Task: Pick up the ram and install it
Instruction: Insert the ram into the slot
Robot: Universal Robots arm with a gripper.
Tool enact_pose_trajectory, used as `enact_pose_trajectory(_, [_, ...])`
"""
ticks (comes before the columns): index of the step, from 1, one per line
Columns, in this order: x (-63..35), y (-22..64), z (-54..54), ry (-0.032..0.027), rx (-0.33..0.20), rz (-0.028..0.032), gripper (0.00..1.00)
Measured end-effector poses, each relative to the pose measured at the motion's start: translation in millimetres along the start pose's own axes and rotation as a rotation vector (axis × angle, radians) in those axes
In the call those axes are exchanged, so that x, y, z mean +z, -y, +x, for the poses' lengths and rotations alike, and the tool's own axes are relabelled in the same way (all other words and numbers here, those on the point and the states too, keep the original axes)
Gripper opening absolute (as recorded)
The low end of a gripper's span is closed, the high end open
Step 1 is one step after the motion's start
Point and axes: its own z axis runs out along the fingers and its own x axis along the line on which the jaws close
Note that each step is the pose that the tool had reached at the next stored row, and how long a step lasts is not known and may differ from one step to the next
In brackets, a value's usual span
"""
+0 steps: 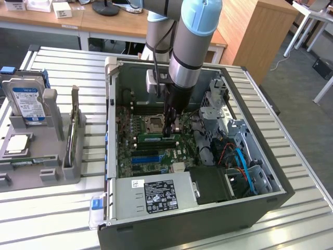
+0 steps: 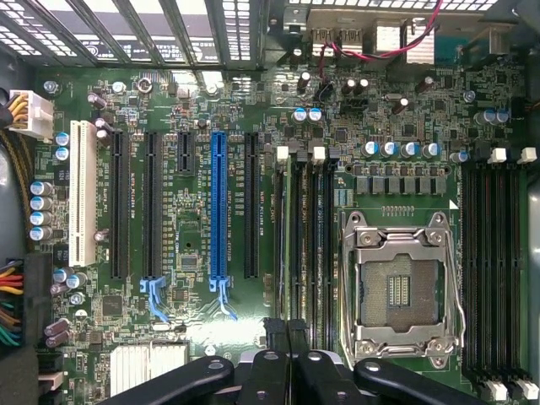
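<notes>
Bright, even room light, soft faint shadows.

An open computer case point(image 1: 208, 224) lies on a slatted metal worktop point(image 1: 52, 219), its green motherboard point(image 1: 130, 135) facing up. An empty processor socket point(image 2: 401, 287) with a metal frame sits on the board; a long blue slot point(image 2: 219, 207) and a white slot point(image 2: 82, 192) stand further along. A grey power supply point(image 1: 156, 195) fills the near end of the case. At the exterior view's left, a grey fixture point(image 1: 52, 151) holds an upright hard drive point(image 1: 27, 101) and a square silver processor chip point(image 1: 16, 145). Wooden desks point(image 1: 104, 23) stand behind.
</notes>
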Motion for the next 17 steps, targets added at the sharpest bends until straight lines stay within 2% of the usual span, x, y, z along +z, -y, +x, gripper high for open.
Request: enact_pose_trajectory(17, [4.3, 0.1, 0.2, -0.0001, 0.000, 0.0000, 0.12])
